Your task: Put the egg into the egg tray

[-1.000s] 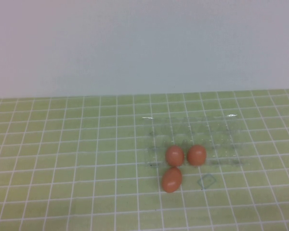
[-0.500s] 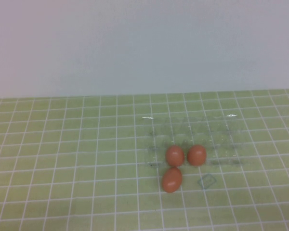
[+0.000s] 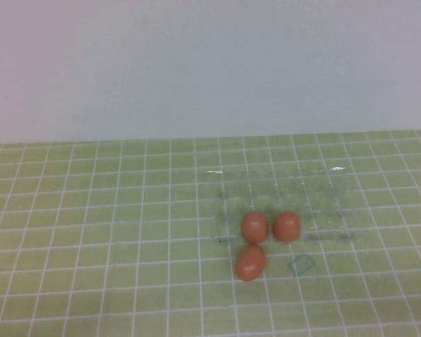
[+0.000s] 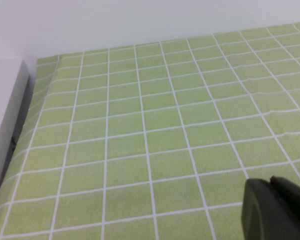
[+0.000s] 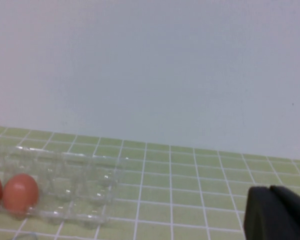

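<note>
Sitting on the green grid cloth, the egg lay just outside the near edge of the egg tray — two matching eggs sat in its near-row cups. Neither arm showed in the high view. The left gripper hung over bare cloth; the right gripper sat near the tray — fingers were shut and empty on both.
</note>
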You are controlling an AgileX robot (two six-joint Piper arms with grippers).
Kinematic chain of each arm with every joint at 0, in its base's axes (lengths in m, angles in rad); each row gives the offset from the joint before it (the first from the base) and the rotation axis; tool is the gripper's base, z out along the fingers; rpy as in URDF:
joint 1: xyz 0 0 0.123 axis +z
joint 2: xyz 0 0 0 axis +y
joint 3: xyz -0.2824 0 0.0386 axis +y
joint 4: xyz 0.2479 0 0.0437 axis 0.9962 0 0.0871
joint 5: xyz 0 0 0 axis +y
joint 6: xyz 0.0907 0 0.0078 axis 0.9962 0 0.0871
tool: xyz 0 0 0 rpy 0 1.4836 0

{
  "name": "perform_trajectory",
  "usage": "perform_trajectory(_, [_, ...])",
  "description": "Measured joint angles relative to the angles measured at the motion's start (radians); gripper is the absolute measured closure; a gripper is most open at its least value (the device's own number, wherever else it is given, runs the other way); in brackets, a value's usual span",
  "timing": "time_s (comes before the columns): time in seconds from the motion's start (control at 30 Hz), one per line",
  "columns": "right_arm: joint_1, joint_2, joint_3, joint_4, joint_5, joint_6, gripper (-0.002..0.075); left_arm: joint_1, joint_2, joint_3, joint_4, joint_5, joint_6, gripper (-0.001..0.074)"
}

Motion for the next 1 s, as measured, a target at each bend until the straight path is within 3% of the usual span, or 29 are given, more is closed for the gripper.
perform_trajectory(0.23, [0.000, 0.000, -0.014, 0.002, -0.012, -0.030, 0.0728, 0.000, 0.000, 0.000, 0.000, 0.000, 0.000, 0.0735])
perform_trajectory(0.53, [0.000, 0.025, -0.109, 0.012, -0.004, 0.064, 0.0728, 0.000, 0.000, 0.000, 0.000, 0.000, 0.000, 0.0735])
perform_trajectory(0.83, [0.000, 0.364, -0.199, 0.008, -0.008, 0.457, 0.0728, 0.000, 0.000, 0.000, 0.000, 0.000, 0.000, 0.0735])
perform_trajectory(1.0, [0.004, 0.559, -0.274, -0.045, -0.010, 0.516, 0.0728, 0.000, 0.000, 0.000, 0.000, 0.000, 0.000, 0.0735])
